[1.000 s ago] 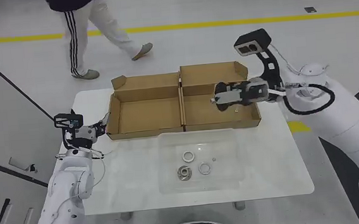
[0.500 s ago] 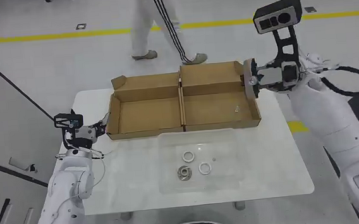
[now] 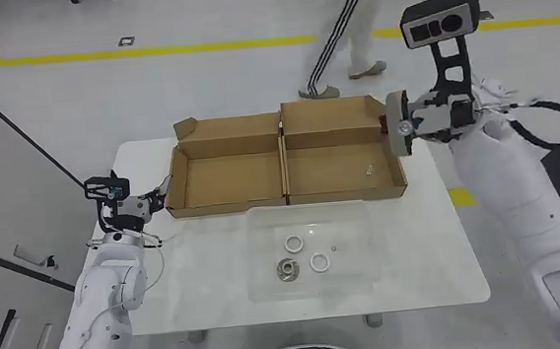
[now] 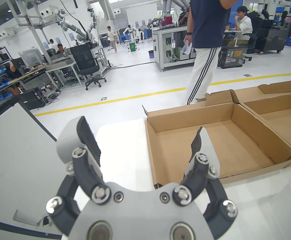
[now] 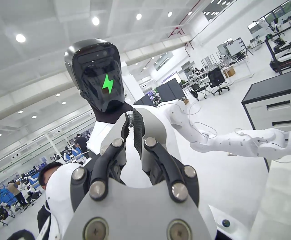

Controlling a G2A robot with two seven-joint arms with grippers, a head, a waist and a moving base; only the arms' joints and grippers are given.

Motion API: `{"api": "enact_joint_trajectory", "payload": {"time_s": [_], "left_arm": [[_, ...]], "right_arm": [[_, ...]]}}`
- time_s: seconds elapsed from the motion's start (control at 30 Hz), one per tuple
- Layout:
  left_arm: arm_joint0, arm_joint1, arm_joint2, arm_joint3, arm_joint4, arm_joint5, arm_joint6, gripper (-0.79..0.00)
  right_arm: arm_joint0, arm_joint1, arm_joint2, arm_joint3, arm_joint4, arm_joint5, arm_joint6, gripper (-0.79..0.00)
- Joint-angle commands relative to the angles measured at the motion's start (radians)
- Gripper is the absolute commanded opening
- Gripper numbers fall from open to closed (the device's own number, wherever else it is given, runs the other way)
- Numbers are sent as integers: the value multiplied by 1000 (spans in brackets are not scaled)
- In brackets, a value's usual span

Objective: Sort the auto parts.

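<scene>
Nearest the robot, a clear tray [image 3: 269, 286] lay on the white table [image 3: 434, 251]. It held a metal bearing [image 3: 287, 269] with a white ring [image 3: 320, 262] near it, not touching. A second white ring [image 3: 293, 243] lay toward the tray's far side. A tiny piece [image 3: 334, 247] sat beside these, too small to identify.

At the table's left edge, the left claw [image 4: 141, 126] sat low, just beside the near corner of the left box [image 3: 226, 179]. Its fingers were spread wide with nothing between them.

Behind the tray, the left box and the right box [image 3: 342, 145] stood side by side, touching, both open cardboard. A small pale piece [image 3: 369, 168] lay on the right box's floor near its right wall.

Farthest out, the right claw [image 5: 131, 116] was raised above that wall toward the far corner and turned back at the robot. Its fingertips were pinched on a small spring [image 5: 130, 120].
</scene>
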Motion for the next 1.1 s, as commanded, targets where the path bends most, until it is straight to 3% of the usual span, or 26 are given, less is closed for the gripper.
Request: {"api": "enact_joint_trajectory", "payload": {"time_s": [0.0, 0.27, 0.43, 1.07], "left_arm": [[0, 0, 0, 0, 0, 0, 0, 0], [0, 0, 0, 0, 0, 0, 0, 0], [0, 0, 0, 0, 0, 0, 0, 0], [0, 0, 0, 0, 0, 0, 0, 0]], "right_arm": [[-12, -7, -1, -27, 74, 6, -11, -785], [0, -48, -19, -46, 286, 31, 18, -785], [22, -72, -33, -43, 316, 42, 14, -785], [92, -99, -8, -30, -99, 114, -30, -785]]}}
